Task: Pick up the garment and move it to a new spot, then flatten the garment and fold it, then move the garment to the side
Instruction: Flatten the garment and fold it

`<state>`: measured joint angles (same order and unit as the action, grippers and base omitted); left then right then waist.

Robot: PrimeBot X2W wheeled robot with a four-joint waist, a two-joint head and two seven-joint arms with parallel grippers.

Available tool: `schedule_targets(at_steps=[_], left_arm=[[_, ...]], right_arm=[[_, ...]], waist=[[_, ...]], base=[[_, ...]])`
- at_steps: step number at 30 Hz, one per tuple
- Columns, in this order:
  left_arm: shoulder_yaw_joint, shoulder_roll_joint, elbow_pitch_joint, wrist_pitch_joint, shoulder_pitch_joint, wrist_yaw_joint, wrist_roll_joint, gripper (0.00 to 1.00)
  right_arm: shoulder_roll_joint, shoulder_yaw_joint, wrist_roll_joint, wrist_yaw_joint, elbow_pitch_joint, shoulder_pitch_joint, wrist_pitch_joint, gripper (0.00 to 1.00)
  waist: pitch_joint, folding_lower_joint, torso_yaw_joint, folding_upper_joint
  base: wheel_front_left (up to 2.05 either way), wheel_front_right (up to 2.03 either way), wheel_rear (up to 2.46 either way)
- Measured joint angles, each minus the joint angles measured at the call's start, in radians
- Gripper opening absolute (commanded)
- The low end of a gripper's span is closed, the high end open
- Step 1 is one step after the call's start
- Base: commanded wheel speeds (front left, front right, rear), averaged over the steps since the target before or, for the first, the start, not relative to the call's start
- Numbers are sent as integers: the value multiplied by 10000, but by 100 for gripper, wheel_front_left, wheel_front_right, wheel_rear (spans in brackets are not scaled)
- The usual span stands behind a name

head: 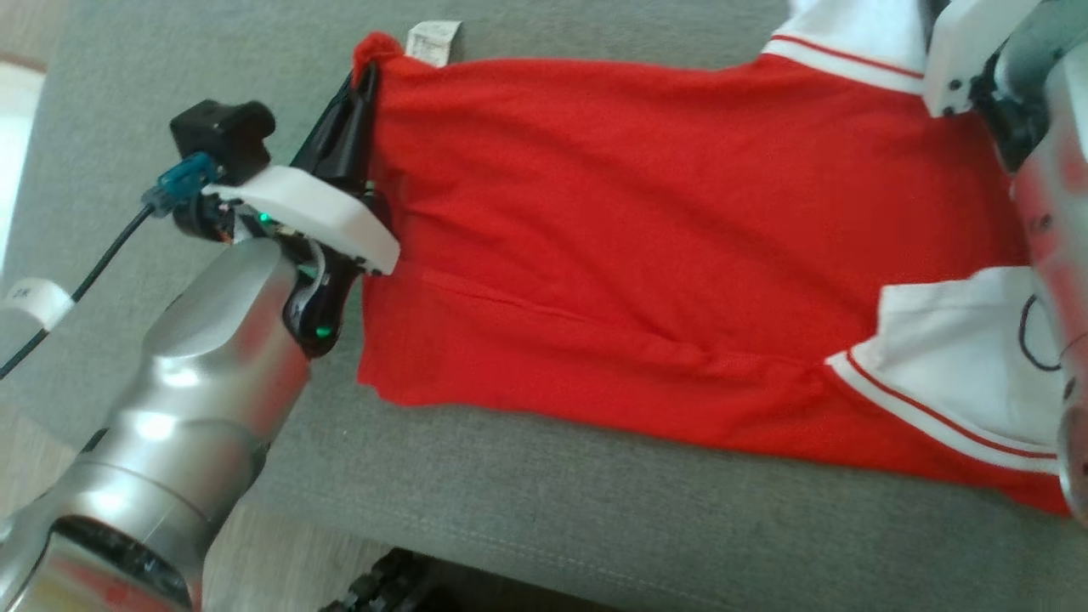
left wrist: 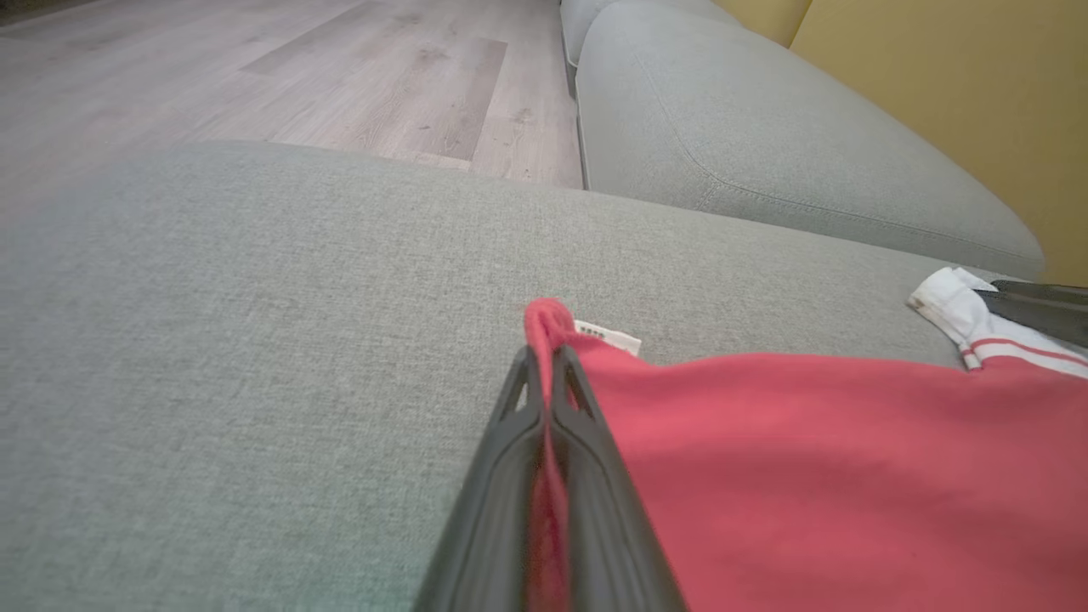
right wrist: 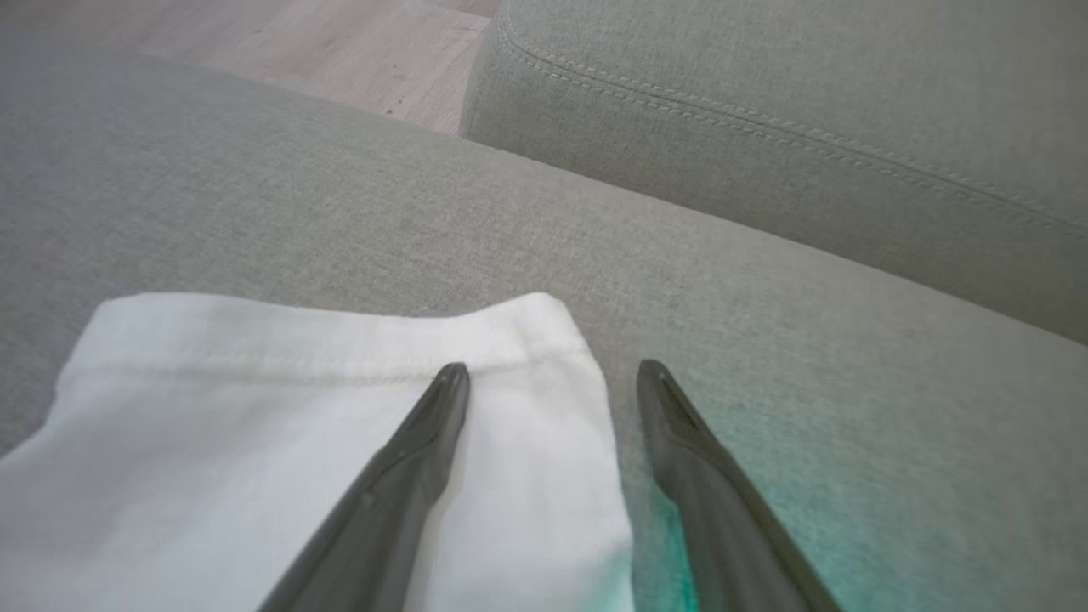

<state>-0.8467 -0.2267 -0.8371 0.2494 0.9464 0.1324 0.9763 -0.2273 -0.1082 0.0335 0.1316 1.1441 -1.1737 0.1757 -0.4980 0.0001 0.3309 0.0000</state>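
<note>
Garment (head: 646, 255), red and white, spread flat

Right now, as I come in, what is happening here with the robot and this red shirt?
The robot is working on a red shirt with white sleeves, spread on a grey sofa cushion. Its left hand is shut on a corner of the hem, beside the white care label. Its right hand is open at the cuff of one white sleeve: one finger over the fabric, the other over bare cushion, gripping nothing. The shirt is not yet folded.
</note>
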Motion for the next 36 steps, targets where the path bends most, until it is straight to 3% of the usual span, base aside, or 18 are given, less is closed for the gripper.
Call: schedule_targets(at_steps=[3,4,5,13,18,24,29,36], left_arm=[[0,104,36,0,109,0,6,0],[8,117,61,0,141,0,6,0],[19,121,82,2,156,0,4,0],[792,94,176,4,151,0,-309,0],[2368,-56,472,29,145,-2,-1475,0],[4054,-79,993,33,-115,-98,-2976,0],[5331,-81,1396,73,-1119,-194,-4149,0],[7158,-111,1808,73,-3035,-234,-5417,0]], right_arm=[[-25,132,213,0,128,-335,63,100],[-19,150,290,0,171,-447,63,63],[-17,157,378,0,184,-524,46,0],[-23,901,828,0,-54,-546,-1578,0],[276,1406,999,0,-483,-576,-3381,0],[892,1486,803,0,-472,-579,-4111,0],[1279,815,-359,0,-1281,58,-4265,0],[1471,-786,-2982,0,-4456,3707,-4266,0]], waist=[[-188,0,189,0],[-245,0,215,0],[-296,0,222,0],[-356,1,-85,0],[-237,-1,-471,0],[10,-1,-1115,0],[356,-1,-1674,0],[1103,-2,-2438,1]], base=[[0,0,0],[0,0,0],[0,0,0],[0,0,0],[0,0,0],[0,0,0],[0,0,0],[0,0,0]])
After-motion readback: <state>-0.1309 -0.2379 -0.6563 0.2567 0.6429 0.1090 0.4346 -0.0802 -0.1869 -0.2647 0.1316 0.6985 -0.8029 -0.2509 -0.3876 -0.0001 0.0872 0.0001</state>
